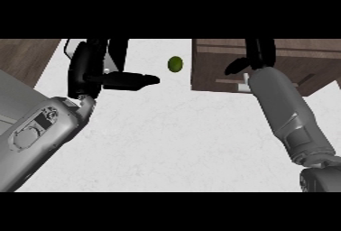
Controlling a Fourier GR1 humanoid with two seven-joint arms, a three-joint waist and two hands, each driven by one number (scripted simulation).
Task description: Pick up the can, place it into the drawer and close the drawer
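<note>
- Head view: a small olive-green can (175, 63) lies on the white bench (173, 144), seen as a rounded oval, between the two arms and just left of the brown drawer (220, 67).
- Left robot hand (100, 67) rests at upper left, fingers straight, thumb pointing toward the can without touching it.
- Right robot hand (256, 56) reaches over the drawer; whether its fingers grip anything cannot be told.

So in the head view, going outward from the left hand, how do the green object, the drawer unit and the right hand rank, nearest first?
From the left hand:
1. Green object, on the white counter just right of its thumb.
2. Drawer unit, further right, at the far edge.
3. Right hand, farthest right, over the drawer unit.
</note>
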